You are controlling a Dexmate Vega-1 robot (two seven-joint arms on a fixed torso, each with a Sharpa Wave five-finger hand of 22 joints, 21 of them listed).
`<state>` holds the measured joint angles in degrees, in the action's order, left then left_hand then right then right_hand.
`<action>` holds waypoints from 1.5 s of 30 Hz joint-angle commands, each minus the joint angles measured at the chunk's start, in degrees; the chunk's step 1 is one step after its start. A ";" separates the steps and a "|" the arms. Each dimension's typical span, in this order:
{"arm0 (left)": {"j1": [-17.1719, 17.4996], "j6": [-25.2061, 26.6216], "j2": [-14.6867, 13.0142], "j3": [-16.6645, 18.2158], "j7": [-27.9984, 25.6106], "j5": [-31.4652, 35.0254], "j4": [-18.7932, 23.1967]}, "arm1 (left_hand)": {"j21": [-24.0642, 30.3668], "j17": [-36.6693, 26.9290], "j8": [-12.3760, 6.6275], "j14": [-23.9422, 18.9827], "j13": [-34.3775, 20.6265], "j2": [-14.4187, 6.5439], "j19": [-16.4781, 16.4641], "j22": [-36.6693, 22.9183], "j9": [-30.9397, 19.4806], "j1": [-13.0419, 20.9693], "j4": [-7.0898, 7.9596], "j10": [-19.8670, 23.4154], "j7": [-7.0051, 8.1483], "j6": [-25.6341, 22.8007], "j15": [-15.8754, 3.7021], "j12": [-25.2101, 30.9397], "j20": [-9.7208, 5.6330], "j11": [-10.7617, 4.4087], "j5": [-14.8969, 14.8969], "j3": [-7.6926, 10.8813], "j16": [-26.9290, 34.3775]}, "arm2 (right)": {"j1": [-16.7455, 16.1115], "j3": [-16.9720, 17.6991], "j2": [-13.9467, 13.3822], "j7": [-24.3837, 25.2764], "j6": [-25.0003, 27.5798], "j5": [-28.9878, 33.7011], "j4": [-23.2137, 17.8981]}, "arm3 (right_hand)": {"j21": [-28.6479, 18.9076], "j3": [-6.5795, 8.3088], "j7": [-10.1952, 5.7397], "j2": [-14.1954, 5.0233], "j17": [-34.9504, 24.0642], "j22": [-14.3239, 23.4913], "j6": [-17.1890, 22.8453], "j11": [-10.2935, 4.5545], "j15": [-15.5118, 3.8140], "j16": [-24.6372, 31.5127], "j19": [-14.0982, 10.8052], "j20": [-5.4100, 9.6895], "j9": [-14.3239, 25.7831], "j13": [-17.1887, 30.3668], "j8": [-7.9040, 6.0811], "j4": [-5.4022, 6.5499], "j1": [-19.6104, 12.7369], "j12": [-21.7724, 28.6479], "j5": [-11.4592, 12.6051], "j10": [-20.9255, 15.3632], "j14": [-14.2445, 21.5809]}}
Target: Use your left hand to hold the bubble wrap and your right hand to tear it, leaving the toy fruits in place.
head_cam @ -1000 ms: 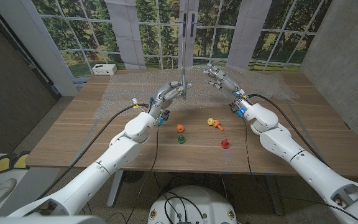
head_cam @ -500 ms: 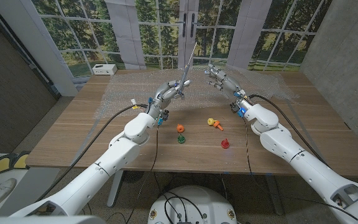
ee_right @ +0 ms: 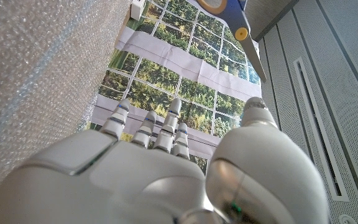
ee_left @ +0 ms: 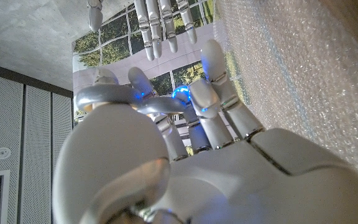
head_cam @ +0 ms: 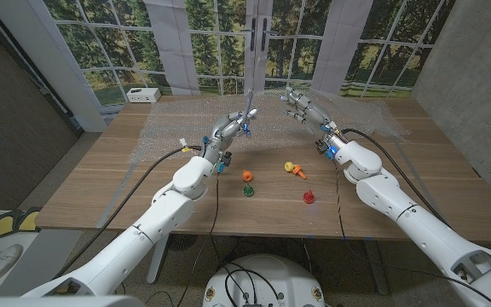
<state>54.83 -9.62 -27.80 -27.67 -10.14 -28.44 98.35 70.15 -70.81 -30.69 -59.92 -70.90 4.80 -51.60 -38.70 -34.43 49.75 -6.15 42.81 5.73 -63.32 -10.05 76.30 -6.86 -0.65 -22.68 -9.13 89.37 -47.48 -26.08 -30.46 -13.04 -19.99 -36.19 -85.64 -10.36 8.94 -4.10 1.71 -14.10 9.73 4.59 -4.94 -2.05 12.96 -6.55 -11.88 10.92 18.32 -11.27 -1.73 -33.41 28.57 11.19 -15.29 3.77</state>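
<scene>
A clear sheet of bubble wrap covers the far half of the wooden table. My left hand is raised over it and holds a pair of scissors in its thumb and fingers. Opposite it my right hand hovers with its fingers apart, holding nothing; its fingers also show in the left wrist view. Nearer on the bare wood lie the toy fruits: an orange one, a green one, a yellow-orange one and a red one.
A small white box sits at the back left by the window wall. Cables run along both arms. The table's front half around the fruits is bare wood.
The scissors in my left hand swung up and to the right, then dropped back lower and more upright. My right hand has hardly moved. The fruits stay put.
</scene>
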 commanded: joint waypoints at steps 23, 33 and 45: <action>-1.72 8.22 -3.29 1.06 -1.72 -1.58 0.21 | -0.74 -0.35 14.34 -3.10 -0.64 7.12 -4.03 -0.94 11.56 -22.43 11.83 12.76 -4.59 7.86 -1.41 14.60 -3.60 -11.45 -1.63 -12.31 0.93 | 2.06 -0.48 1.19 -0.82 -0.08 0.10 2.30 | -0.47 -0.31 0.02 -0.29 0.10 0.17 0.18 -1.03 -1.06 0.74 0.39 -0.26 0.17 -0.50 -0.59 -0.41 0.41 -0.95 -0.51 -1.21 0.03; -4.56 13.17 -7.57 0.14 4.58 -2.83 0.56 | -1.23 -0.40 19.61 -3.75 -0.62 7.23 -4.75 -0.89 15.02 -26.74 11.35 12.91 -5.78 15.84 -1.36 14.52 -3.38 -11.44 -1.03 -12.38 1.04 | 2.23 -0.50 1.10 -0.68 0.45 0.10 2.04 | -0.48 -0.35 0.01 -0.35 0.18 0.16 0.17 -1.17 -1.02 0.77 0.38 -0.26 0.16 -0.69 -0.61 -0.52 0.45 -1.29 -0.57 -1.35 -0.06; -5.06 12.91 -7.71 -0.69 6.08 -2.73 0.97 | -1.90 -0.39 16.39 -3.95 -0.65 7.03 -5.15 -0.60 17.81 -30.04 9.99 13.71 -7.11 5.49 -1.37 14.61 -2.82 -11.46 -1.43 -12.14 1.09 | 1.84 -0.33 0.52 -0.42 0.86 0.14 1.05 | -0.47 -0.39 0.02 -0.45 0.27 0.16 0.16 -1.27 -1.09 0.84 0.43 -0.27 0.16 -0.91 -0.62 -0.64 0.51 -1.68 -0.62 -1.54 -0.11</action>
<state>50.67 2.47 -34.48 -27.61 -5.83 -30.82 98.85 68.44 -70.96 -13.60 -63.37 -71.41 11.76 -56.08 -39.43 -16.80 20.05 4.41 55.94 2.14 -52.33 -11.46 90.50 -8.51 -12.30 -23.65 -21.13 90.03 -45.41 -26.54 -29.41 -13.74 -19.71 -36.13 -83.72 -10.64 8.48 -4.10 1.41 -13.84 9.72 4.59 -6.04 -2.05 13.58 -6.55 -11.87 10.93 17.27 -11.67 -2.19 -33.11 27.29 10.59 -16.38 3.77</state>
